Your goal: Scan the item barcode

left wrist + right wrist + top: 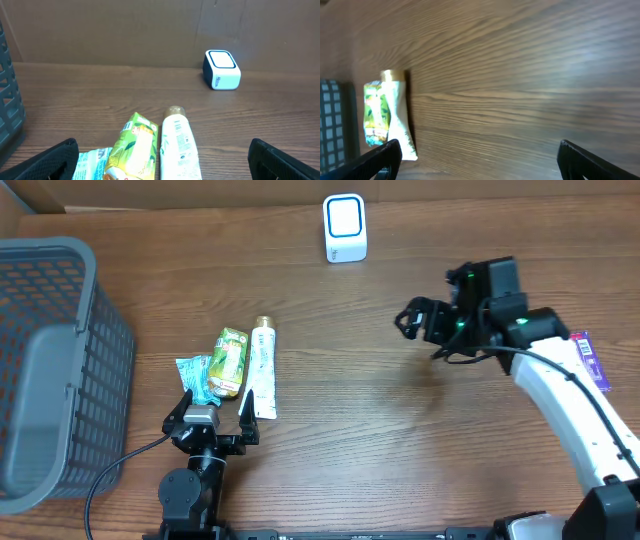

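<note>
White tube (pixel 263 370) and green packet (pixel 229 363) lie at nine o'clock, just ahead of the wide-open left gripper (pixel 215 404); the right gripper (pixel 420 328), near three o'clock, gapes empty.

A white tube (pixel 263 367), a green packet (pixel 229 363) and a small blue packet (pixel 195 376) are lying side by side left of the middle. The left gripper (pixel 213 410) is sitting wide open just below them.
</note>
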Controlling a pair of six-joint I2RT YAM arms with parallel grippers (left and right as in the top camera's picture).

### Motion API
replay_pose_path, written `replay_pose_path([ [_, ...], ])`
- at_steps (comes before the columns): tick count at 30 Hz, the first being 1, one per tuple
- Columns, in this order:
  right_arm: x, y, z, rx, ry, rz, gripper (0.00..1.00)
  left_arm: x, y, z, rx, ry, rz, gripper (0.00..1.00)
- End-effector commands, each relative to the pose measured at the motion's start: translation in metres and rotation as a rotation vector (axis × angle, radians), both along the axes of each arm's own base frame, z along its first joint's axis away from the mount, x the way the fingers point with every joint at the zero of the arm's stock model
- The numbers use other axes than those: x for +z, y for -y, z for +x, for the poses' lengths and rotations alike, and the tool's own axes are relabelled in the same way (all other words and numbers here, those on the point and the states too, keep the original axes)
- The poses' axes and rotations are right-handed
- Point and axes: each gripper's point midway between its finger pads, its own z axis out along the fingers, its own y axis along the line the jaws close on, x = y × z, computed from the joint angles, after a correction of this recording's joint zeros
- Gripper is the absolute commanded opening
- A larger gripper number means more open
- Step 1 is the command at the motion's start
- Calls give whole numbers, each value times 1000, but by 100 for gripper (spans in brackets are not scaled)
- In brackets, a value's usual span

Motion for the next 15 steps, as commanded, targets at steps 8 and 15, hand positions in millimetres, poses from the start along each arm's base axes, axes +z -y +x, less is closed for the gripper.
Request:
replay_pose_path([
  [8, 1, -27, 15, 12, 83, -45, 100, 0, -3, 0, 15, 5, -17, 100],
  [15, 2, -55, 30, 89, 125, 80, 100, 0, -3, 0, 15, 5, -17, 100],
])
